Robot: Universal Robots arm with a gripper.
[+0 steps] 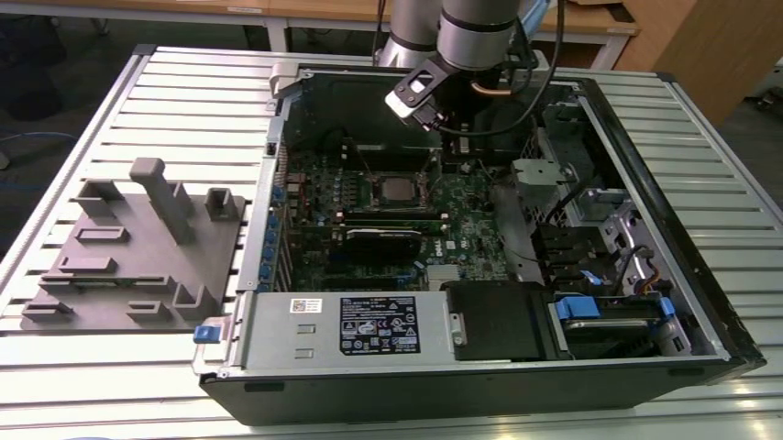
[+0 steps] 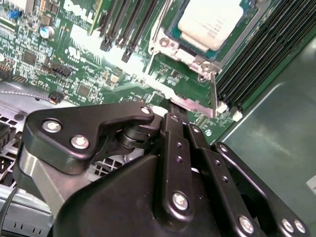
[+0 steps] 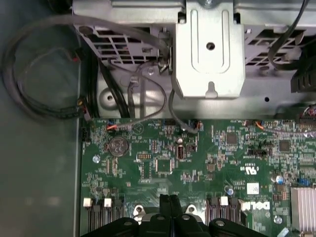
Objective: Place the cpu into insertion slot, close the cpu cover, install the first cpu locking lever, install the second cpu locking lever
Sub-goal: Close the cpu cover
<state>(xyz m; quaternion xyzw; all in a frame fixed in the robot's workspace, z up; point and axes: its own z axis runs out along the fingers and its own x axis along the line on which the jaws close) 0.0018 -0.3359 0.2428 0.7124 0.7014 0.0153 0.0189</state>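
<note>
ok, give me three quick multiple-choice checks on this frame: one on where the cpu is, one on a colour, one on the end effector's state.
1. Where is the cpu?
A) on the grey fixture beside the case
B) in the insertion slot
C) loose on the table outside the case

2. What colour is the motherboard?
A) blue
B) red
C) green

3. How does the end effector stand?
A) shut, holding nothing
B) spread wide
C) clamped on the cpu

Answers:
1 B: in the second wrist view the silvery chip sits framed in the socket.
2 C: the board is green in both wrist views.
3 A: in the first wrist view its fingers lie side by side with no gap.
</note>
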